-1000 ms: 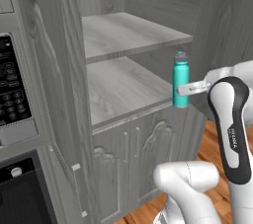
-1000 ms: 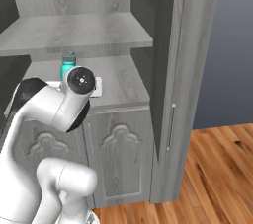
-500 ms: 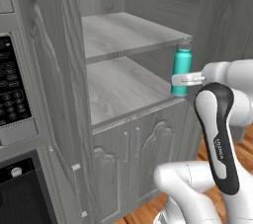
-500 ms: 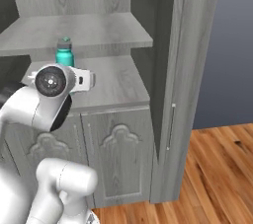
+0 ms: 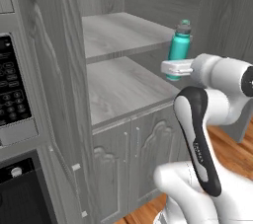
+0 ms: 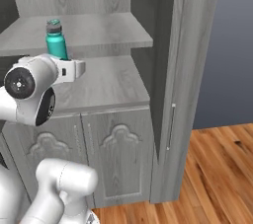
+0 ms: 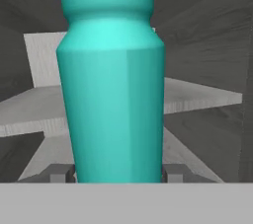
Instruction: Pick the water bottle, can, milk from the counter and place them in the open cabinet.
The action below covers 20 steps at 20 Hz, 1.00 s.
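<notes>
The water bottle (image 5: 179, 45) (image 6: 56, 43) is a teal cylinder with a grey cap. It hangs upright in front of the open cabinet, level with the front edge of the upper shelf (image 5: 118, 33) and above the lower shelf (image 5: 123, 87) (image 6: 104, 85). My gripper (image 5: 174, 67) (image 6: 71, 68) is shut on the bottle's lower body. In the hand view the bottle (image 7: 112, 90) stands between the two fingertips (image 7: 59, 172), with the shelves behind it. The can, the milk and the counter are out of view.
The cabinet's slab door (image 6: 183, 70) stands open at the right. Low arched-panel doors (image 5: 143, 154) (image 6: 113, 154) sit under the lower shelf. A microwave (image 5: 15, 94) and an oven (image 5: 20, 193) are at the left. Wood floor (image 6: 217, 168) lies to the right.
The arm has raised the bottle from the lower shelf's level to the upper shelf's edge and swung the hand closer to the cabinet. The grip stays the same.
</notes>
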Motion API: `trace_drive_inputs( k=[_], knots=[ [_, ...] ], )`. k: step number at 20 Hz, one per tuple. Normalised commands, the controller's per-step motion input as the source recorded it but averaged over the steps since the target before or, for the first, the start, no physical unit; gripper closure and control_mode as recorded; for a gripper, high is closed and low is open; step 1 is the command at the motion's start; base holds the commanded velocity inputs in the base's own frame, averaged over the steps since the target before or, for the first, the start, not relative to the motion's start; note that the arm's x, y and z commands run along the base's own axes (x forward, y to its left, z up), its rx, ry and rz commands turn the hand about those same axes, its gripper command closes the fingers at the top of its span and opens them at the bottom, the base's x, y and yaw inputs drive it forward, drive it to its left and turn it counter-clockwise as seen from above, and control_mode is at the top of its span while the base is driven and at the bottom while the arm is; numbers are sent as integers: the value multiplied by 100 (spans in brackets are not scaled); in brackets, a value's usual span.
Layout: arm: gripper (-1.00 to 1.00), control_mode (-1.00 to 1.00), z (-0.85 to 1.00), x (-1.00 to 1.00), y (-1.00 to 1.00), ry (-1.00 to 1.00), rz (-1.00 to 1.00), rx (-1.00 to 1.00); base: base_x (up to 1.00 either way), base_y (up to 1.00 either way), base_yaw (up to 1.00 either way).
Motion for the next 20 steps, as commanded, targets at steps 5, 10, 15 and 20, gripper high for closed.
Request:
trace_drive_inputs(
  k=[5,10,15,20],
  knots=[
    [100,-100,60,0,0,1,-4,0,0,0,0],
    [100,-100,49,0,0,10,0,0,0,0,0],
    [100,-100,29,2,0,10,0,0,0,0,0],
    [100,-100,5,37,0,6,0,0,0,0,0]
  ],
)
